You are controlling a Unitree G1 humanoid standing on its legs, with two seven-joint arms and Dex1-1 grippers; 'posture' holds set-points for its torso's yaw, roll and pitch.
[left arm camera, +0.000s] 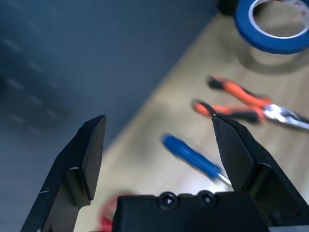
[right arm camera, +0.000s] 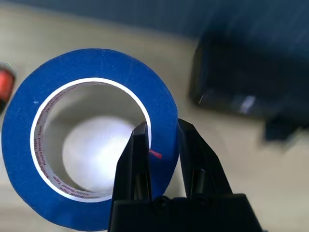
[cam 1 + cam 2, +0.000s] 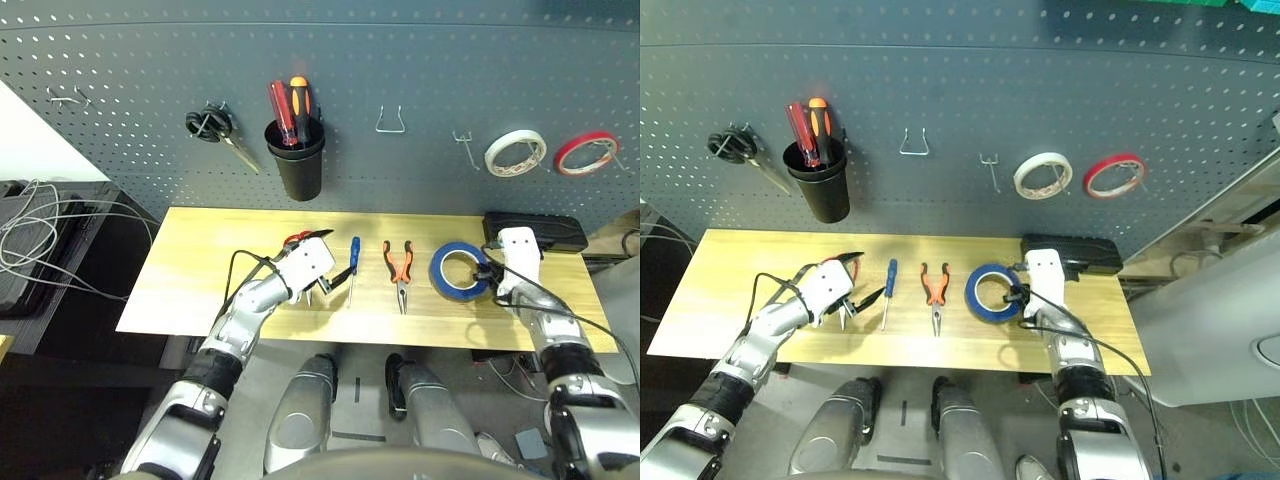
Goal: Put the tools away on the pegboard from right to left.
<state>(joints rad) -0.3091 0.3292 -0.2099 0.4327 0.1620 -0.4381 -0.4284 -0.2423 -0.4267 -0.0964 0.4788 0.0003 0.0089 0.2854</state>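
The blue tape roll (image 3: 441,270) is held up just above the right of the wooden table (image 3: 200,260). My right gripper (image 2: 161,130) is shut on its wall, one finger inside the ring (image 2: 96,63) and one outside. To its left lie the orange-and-black pliers (image 3: 400,262) and the blue-handled screwdriver (image 3: 354,250). Further left my left gripper (image 3: 340,252) hangs open just above the red-handled scissors (image 3: 293,238), which it mostly hides. In the left wrist view its fingers (image 1: 91,150) stand wide apart, empty, with the screwdriver (image 1: 188,154) and pliers (image 1: 236,104) beyond. The pegboard (image 3: 400,60) rises behind the table.
On the pegboard hang black-handled scissors (image 3: 215,125), a black cup (image 3: 298,160) with two screwdrivers, three bare hooks (image 3: 390,120), a white tape ring (image 3: 515,152) and a red one (image 3: 586,152). A black box (image 3: 535,230) sits behind the blue roll. Loose cables (image 3: 50,230) lie left of the table.
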